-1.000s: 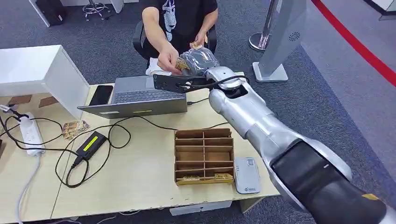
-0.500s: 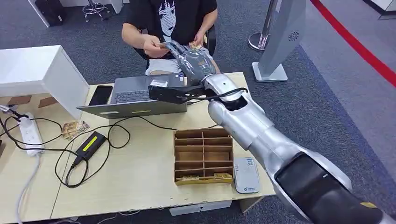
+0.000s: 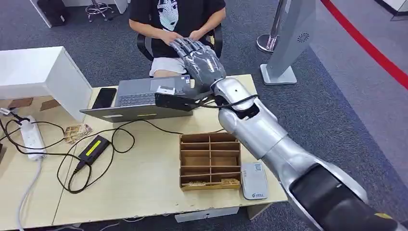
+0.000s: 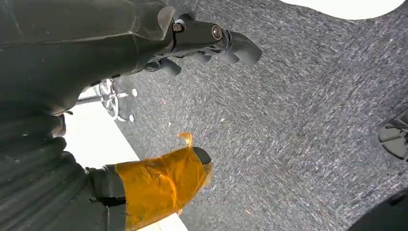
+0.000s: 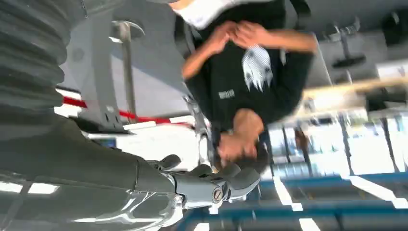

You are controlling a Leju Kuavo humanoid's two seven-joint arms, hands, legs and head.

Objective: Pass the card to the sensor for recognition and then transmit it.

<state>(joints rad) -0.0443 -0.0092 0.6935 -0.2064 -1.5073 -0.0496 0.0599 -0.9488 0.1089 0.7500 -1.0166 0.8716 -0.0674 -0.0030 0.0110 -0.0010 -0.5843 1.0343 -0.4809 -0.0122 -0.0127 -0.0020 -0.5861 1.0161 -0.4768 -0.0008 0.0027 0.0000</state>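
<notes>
A pale worktop [image 3: 144, 187] spans the left and centre, grey carpet open to its right. The robot's silver right arm [image 3: 260, 130] reaches across the far edge toward a seated person [image 3: 178, 19], whose hands are drawn together at the lap. The right hand [image 3: 199, 57] hangs over that edge, fingers spread, holding nothing. A laptop [image 3: 139, 98] sits at the far edge, a cardboard organiser [image 3: 210, 161] near the front, a white sensor [image 3: 254, 180] just right of it. The card cannot be made out. The left hand [image 4: 159, 185], above carpet, holds nothing, fingers apart.
</notes>
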